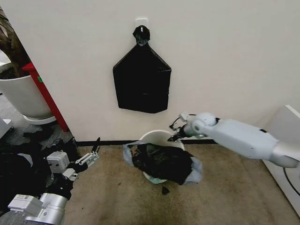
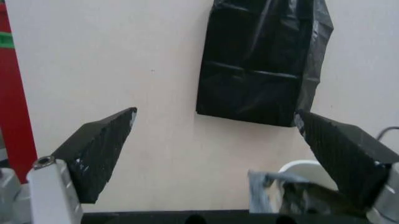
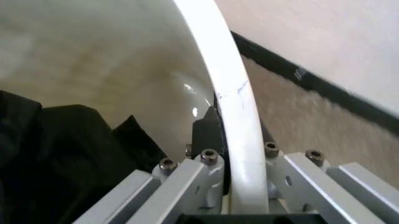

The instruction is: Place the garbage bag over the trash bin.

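Carpet; right tool [image 3: 232, 161] astride trash bin [image 3: 219, 70] rim.

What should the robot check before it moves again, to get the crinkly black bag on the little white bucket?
1. Right gripper holding the rim of the small round white plastic trash bin: ok, its fingers straddle the rim, one inside and one outside.
2. Thin, crinkly black plastic garbage bag stretched over the whole rim: not ok, the wall-side rim is bare white.
3. Bag partly on the bin: ok, it is draped over the near side.
4. Left gripper ready: ok, open, raised at the robot's left, away from the bin.
5. Bin standing steady: cannot tell.
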